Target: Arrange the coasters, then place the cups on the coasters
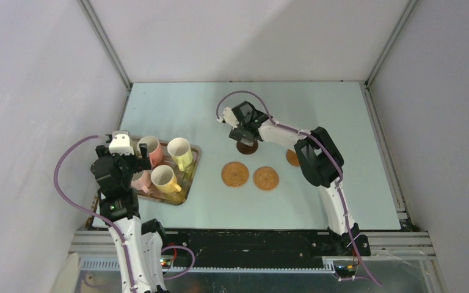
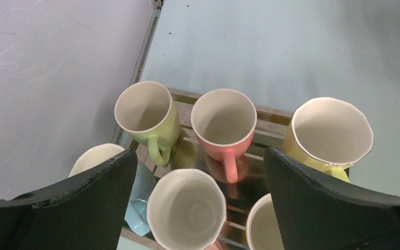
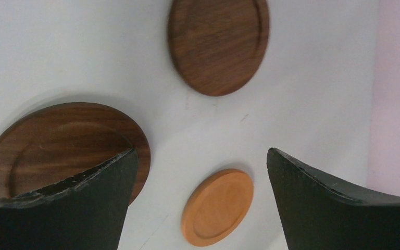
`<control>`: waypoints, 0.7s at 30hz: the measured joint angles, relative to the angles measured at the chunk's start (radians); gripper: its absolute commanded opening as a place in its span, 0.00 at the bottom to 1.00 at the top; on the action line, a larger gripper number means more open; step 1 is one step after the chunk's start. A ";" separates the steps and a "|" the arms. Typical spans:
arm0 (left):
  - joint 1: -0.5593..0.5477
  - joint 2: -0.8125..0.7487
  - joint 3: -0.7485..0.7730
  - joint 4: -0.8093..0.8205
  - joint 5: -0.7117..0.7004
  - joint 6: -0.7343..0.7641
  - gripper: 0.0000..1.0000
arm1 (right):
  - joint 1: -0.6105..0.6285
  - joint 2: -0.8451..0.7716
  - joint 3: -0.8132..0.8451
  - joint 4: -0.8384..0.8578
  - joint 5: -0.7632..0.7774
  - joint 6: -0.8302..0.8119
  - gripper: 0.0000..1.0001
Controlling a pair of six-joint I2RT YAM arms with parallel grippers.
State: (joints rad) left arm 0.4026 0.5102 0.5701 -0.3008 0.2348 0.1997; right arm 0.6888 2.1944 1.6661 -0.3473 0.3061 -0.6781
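Several cups stand on a metal tray point(image 1: 187, 180). In the left wrist view I see a light green cup point(image 2: 147, 111), a salmon pink cup point(image 2: 223, 121), a yellow cup point(image 2: 331, 132), a pale pink cup point(image 2: 186, 211) and a blue cup point(image 2: 138, 207). My left gripper point(image 2: 200, 156) hangs open above them, holding nothing. My right gripper point(image 3: 200, 153) is open over the coasters. A dark brown coaster point(image 3: 217, 45) lies ahead of it. A second dark brown coaster point(image 3: 52, 148) sits partly behind its left finger. An orange-brown coaster point(image 3: 217, 207) lies between the fingers.
Two woven tan coasters point(image 1: 235, 174) point(image 1: 265, 178) lie side by side mid-table. Another orange-brown coaster point(image 1: 292, 158) is partly hidden by the right arm. The tray sits near the left wall. White walls close in the table on three sides.
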 measured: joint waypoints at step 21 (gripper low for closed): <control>0.000 -0.002 0.000 0.000 -0.005 0.000 0.98 | -0.242 0.116 0.064 0.248 0.239 0.021 1.00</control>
State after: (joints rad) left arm 0.4026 0.5079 0.5701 -0.3004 0.2302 0.1997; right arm 0.4469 2.3100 1.7302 -0.0998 0.5453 -0.6575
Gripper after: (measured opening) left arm 0.985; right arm 0.993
